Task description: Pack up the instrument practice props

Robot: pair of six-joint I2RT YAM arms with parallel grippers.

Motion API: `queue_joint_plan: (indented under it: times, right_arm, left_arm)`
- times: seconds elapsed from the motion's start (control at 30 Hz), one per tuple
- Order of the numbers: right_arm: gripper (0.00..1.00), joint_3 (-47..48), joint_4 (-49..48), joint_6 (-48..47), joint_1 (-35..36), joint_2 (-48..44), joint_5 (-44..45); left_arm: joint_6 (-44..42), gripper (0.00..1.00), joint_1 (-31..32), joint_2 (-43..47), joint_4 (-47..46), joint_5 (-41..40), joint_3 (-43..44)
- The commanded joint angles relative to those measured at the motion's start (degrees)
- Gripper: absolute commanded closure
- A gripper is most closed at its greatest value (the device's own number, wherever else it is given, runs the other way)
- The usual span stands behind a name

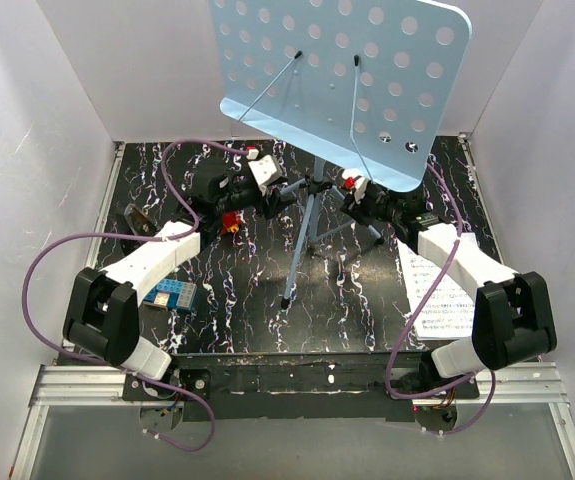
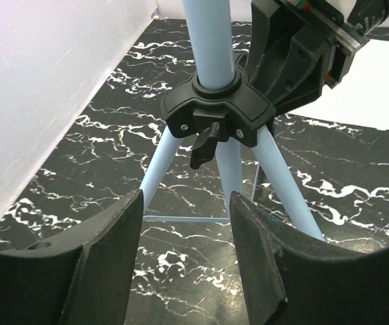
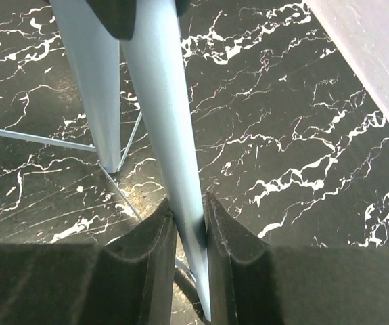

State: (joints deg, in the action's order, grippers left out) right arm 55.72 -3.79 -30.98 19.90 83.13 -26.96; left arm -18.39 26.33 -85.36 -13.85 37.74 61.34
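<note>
Blue music stand (image 3: 167, 135) pinched between right fingers (image 3: 147, 267), left fingers (image 2: 109, 254) spread — nearby

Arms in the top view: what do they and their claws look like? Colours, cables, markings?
Left arm and right arm match: white shells, black joint housings, a purple cable looping along each, red marks near the wrists. Left claw and right claw are black with matte, textured inner faces.

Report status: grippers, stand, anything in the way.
Right gripper shut on a music stand leg. Left gripper open, facing the hub. Stand upright, legs spread. Sheet music, blue box lie clear of it.
</note>
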Motion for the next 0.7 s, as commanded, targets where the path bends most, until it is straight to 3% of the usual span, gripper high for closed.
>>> queue_joint_plan:
  times: [0.0,0.4,0.67]
  right_arm:
    - [0.99,-3.07,7.39,5.76,0.58,-2.36,-2.48]
    - [0.99,-5.19,7.75,4.44,0.58,-2.89,-0.73]
    - [0.99,-4.57,7.66,4.09,0.49,-2.71,-0.2]
  left_arm:
    - [5.81,0.48,-0.14,-1.12,-5.31,2.87,2.38]
    - [10.04,0.58,2.32,-5.16,-9.0,6.03,5.63]
    - [11.88,1.0,2.5,-5.17,-5.84,7.7,7.04]
